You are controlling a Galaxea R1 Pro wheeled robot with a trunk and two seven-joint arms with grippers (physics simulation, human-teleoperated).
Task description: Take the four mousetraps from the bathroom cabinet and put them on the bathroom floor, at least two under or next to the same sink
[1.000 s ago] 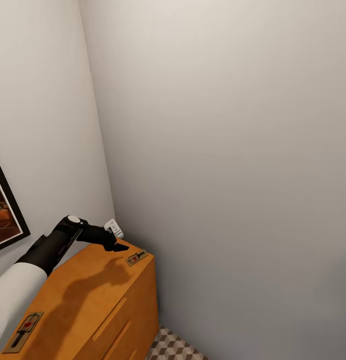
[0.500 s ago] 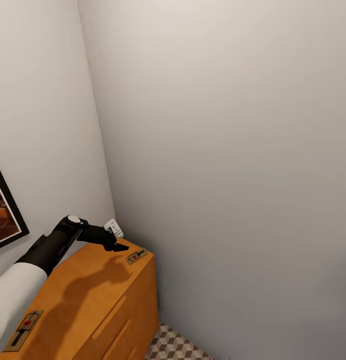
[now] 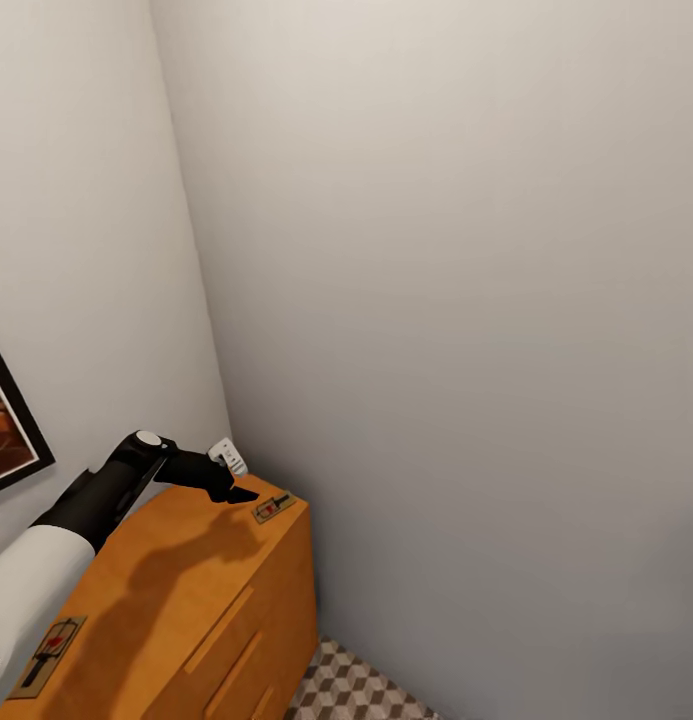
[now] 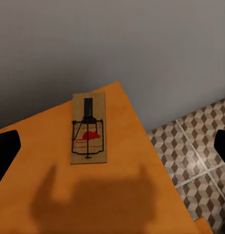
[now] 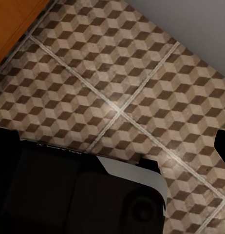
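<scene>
Step in hand: reaching for the far mousetrap point(image 4: 88, 135) on the cabinet point(image 3: 176, 590) top; a judgement from the pose.
Left claw point(image 3: 238, 492): hovers above the cabinet's far corner, its two fingertips spread wide at either edge of the left wrist view, holding nothing.
Far mousetrap: lies flat near the far corner, close to the back wall and not far from the cabinet's end edge.
How to do it well: centre the wide jaws over the board's narrow sides, come straight down, close on the wood rather than the wire.
Second mousetrap point(image 3: 47, 654): flat at the near end of the same top, well apart from the first.
Edges: the front edge drops to the bathroom floor point(image 4: 199, 156); a sideways nudge could push the board off.
Open room: walls meet just behind the corner, so room is tight there; lift upward and back out.
Right claw point(image 5: 112, 146): hangs over bare floor tiles, its dark fingertips standing wide apart, empty.
</scene>
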